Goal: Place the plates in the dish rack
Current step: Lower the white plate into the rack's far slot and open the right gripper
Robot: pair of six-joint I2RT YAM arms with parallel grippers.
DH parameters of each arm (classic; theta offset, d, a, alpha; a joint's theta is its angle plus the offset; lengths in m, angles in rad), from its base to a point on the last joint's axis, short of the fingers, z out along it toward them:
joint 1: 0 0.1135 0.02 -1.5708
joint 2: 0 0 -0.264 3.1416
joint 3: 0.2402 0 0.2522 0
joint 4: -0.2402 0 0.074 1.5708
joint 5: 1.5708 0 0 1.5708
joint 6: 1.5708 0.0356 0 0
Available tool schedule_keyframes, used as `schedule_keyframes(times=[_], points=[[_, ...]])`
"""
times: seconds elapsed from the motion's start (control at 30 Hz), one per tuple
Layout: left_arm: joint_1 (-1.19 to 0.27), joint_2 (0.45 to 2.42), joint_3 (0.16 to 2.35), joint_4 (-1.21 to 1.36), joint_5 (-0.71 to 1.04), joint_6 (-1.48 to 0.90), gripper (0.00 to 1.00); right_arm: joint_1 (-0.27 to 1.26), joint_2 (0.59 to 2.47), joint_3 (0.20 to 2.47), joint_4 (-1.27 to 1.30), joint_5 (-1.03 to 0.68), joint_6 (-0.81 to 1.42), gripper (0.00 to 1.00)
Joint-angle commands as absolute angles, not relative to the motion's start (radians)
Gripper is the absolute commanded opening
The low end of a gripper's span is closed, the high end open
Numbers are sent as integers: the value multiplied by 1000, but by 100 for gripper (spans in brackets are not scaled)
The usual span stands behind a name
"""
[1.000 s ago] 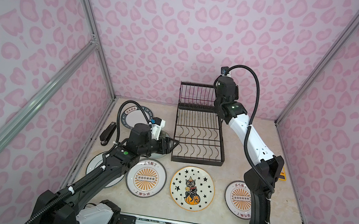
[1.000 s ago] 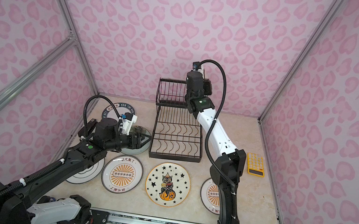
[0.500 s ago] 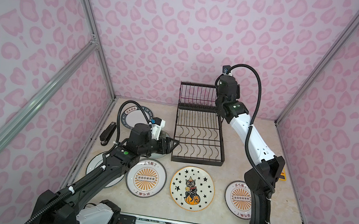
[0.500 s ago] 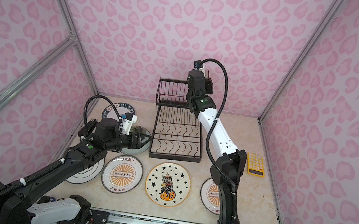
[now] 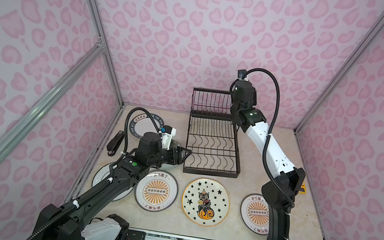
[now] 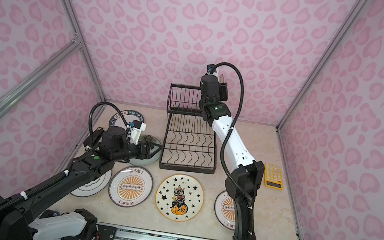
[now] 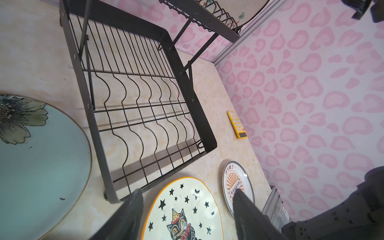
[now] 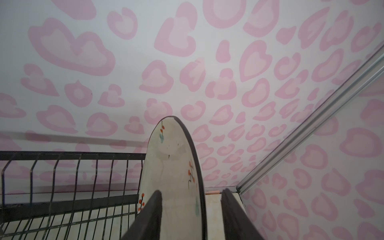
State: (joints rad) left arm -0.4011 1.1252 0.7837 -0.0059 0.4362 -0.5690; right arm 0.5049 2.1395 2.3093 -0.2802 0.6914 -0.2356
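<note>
White plate (image 8: 172, 158) stands on edge in the top part of the dish rack (image 8: 72, 154) now the right pincer (image 8: 191, 191) has opened and let go; the left pincer (image 7: 187, 191) is open, holding nothing.

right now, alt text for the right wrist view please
A white plate with red berry sprigs and a dark rim stands on edge at the end of the wire dish rack, between the parted fingers of the right pincer; a pink-patterned wall fills the background.

Black wire rack (image 5: 211, 142), teal flower plate (image 7: 41, 166), yellow calculator (image 6: 273, 176), pink-spotted walls (image 5: 202, 22)
</note>
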Motion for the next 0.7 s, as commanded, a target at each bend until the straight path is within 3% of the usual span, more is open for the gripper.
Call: schedule_keyframes(times=[0.0,0.27,0.4,0.67], points=[[-402,1117,787,-3,411,-568,71,516,2114,2308,-246,710,-272,52],[-400,1109,793,-6,358,-570,73,537,2013,2246,-212,736,-301,65],[-400,1109,809,-18,344,-558,73,537,1908,2141,-189,719,-274,65],[-401,1130,853,-61,313,-522,73,501,1627,1811,-192,542,-116,71]])
